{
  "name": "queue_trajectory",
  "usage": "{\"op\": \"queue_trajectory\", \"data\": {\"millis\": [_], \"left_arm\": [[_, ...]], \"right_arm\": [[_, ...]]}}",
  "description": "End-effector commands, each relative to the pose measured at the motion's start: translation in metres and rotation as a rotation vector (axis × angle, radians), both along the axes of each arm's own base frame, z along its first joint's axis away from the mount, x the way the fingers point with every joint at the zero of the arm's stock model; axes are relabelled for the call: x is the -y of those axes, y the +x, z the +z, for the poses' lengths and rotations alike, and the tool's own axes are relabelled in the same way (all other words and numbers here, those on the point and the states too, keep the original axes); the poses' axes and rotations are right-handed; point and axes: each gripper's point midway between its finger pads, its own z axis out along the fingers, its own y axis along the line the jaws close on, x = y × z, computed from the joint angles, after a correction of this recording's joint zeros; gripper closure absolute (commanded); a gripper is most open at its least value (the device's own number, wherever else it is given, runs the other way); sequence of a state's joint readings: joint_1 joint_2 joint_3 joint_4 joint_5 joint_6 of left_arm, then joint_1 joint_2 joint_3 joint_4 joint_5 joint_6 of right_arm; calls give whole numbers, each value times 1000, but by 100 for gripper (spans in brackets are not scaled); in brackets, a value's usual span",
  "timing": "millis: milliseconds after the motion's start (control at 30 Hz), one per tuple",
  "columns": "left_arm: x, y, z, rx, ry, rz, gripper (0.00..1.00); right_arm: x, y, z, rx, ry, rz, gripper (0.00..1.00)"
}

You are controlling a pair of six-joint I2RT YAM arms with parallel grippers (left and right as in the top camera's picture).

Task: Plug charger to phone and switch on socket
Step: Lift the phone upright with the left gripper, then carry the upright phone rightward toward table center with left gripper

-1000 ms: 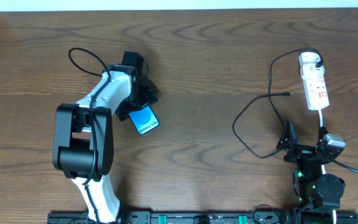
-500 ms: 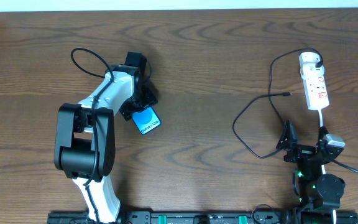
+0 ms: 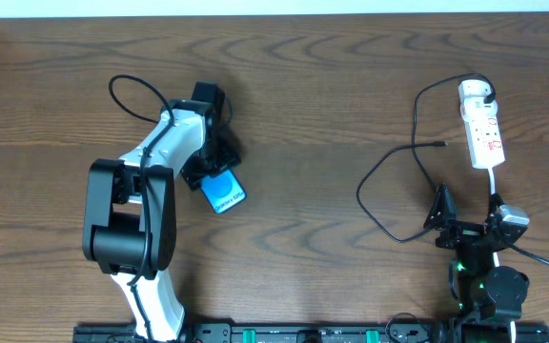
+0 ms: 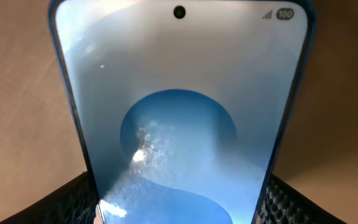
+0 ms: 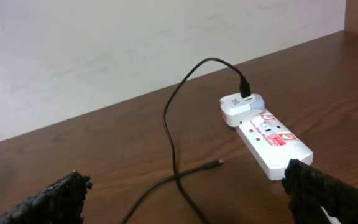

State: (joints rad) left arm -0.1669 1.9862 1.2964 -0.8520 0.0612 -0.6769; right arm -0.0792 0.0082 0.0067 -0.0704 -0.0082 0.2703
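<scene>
phone [image 3: 223,191], askew, in left gripper [image 4: 180,202]

Lit blue phone [image 3: 221,190], white charger [image 3: 389,164] plugged into white socket [image 3: 485,133]

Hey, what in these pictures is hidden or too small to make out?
Phone charging port: left wrist view, cut off by the bottom edge; overhead, too small.
Socket switch position: overhead, too small; right wrist view, near end behind a finger of the right gripper.
Charger cable lower run: right wrist view, cut off by the bottom edge.
</scene>
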Motion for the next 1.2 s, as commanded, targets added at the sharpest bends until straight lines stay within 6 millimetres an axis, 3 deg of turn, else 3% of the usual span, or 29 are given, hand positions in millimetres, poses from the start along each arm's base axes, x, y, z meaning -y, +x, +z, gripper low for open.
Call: {"op": "queue_trajectory", "data": {"millis": [0,200,600,833,1167], "left_arm": [[6,1,19,23,-33,-11,41],[31,-4,39,34,-184,-14,42],[115,-11,101,46,-762,-90,42],[144,-9,137,61,-1029,-118,42],[161,-5,173,81,-1252,-147,42]], "right_arm": [[-2,0,-1,-3,6,8,1],[-2,0,-1,-3,6,8,1],[-2,0,-1,-3,6,8,1],[-2,0,-1,-3,6,8,1],[-2,0,-1,-3,6,8,1]]}}
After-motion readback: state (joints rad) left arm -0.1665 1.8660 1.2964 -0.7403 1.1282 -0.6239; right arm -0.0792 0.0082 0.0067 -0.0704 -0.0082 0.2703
